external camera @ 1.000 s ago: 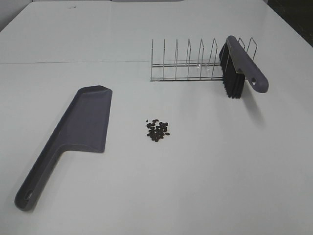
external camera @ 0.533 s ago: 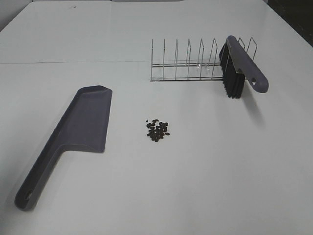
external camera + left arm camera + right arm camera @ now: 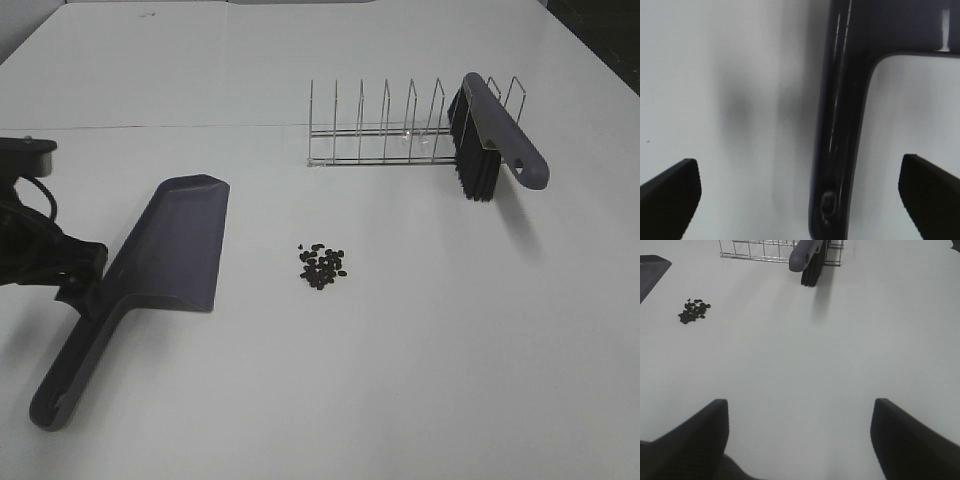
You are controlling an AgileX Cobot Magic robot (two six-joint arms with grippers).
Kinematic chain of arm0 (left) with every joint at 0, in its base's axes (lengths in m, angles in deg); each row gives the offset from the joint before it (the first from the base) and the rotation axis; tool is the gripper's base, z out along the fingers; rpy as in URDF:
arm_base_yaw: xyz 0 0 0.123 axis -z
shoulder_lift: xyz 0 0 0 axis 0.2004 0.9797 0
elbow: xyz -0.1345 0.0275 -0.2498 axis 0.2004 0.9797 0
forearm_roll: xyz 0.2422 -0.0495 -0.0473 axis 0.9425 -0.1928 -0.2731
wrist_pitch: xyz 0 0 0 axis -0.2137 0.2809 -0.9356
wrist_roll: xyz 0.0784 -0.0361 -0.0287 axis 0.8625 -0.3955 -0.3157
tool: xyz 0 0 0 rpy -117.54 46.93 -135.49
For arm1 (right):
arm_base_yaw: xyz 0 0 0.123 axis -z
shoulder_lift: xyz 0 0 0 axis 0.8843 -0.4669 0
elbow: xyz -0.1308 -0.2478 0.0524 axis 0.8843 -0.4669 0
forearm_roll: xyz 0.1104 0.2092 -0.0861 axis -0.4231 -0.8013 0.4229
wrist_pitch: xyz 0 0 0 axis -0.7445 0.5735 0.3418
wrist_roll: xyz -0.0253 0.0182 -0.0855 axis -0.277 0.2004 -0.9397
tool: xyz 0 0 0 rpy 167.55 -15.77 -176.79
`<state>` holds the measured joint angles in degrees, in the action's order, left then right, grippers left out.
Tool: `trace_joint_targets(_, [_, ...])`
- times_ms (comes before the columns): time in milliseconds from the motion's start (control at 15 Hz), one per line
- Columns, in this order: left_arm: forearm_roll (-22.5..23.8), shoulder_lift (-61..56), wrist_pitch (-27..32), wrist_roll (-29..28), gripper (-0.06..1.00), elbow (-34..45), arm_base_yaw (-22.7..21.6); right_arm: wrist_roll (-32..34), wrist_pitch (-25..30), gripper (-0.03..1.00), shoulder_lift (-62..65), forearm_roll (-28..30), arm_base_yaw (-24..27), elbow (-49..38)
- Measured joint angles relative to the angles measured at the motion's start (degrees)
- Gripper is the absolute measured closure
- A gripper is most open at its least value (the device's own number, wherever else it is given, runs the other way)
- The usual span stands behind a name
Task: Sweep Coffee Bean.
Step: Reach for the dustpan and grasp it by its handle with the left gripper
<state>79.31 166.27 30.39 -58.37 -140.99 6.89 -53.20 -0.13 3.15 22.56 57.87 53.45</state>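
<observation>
Grey dustpan handle (image 3: 837, 125) under wide-spread left hand (image 3: 800, 192); coffee bean (image 3: 323, 266) nearby.

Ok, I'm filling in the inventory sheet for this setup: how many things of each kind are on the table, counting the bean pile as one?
Dustpan: 1
Brush: 1
Wire rack: 1
Coffee bean pile: 1
Total: 4

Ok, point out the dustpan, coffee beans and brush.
dustpan (image 3: 180, 240), exterior high view, on its flat tray.
coffee beans (image 3: 323, 266), exterior high view, middle of the pile.
brush (image 3: 497, 125), exterior high view, on its handle.
</observation>
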Motion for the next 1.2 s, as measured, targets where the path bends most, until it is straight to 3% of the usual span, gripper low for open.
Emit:
trace_joint_targets(133, [-0.1, 5.5, -3.7, -0.4, -0.05, -1.5, 0.3, 0.0, 0.0, 0.31, 0.0, 0.0, 0.0, 0.0])
trace_joint_targets(600, [-1.0, 11.7, -6.1, -0.3, -0.05, -4.4, 0.3, 0.0, 0.0, 0.31, 0.0, 0.0, 0.0, 0.0])
trace_joint_targets(1200, [-1.3, 17.2, -1.8, 4.1, -0.05, -9.4, 0.3, 0.0, 0.0, 0.31, 0.0, 0.0, 0.0, 0.0])
